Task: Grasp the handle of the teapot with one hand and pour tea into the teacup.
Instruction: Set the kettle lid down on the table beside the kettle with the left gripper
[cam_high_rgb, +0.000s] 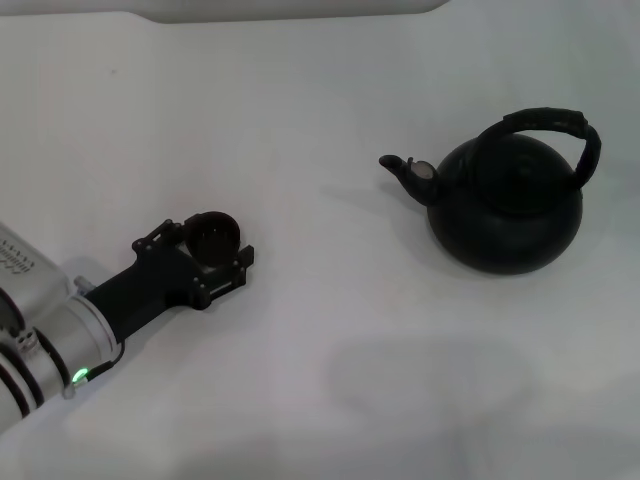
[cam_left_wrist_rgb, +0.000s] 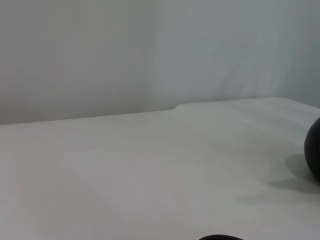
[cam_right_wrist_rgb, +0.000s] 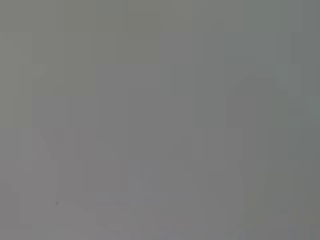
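The teapot (cam_high_rgb: 505, 205) is a round matte black pot standing upright on the white table at the right in the head view. Its short spout (cam_high_rgb: 400, 168) points left toward the cup. The thick black arched handle (cam_high_rgb: 555, 122) loops over its top, with nothing holding it. The tiny dark teacup (cam_high_rgb: 213, 235) stands on the table at the left, between the black fingers of my left gripper (cam_high_rgb: 209, 243), which are open around it. In the left wrist view the teacup rim (cam_left_wrist_rgb: 220, 237) and an edge of the teapot (cam_left_wrist_rgb: 314, 155) show. My right gripper is out of view.
The white table (cam_high_rgb: 330, 340) spreads between the cup and the teapot. A pale wall (cam_left_wrist_rgb: 150, 50) stands beyond the table's far edge. The right wrist view shows only a plain grey surface.
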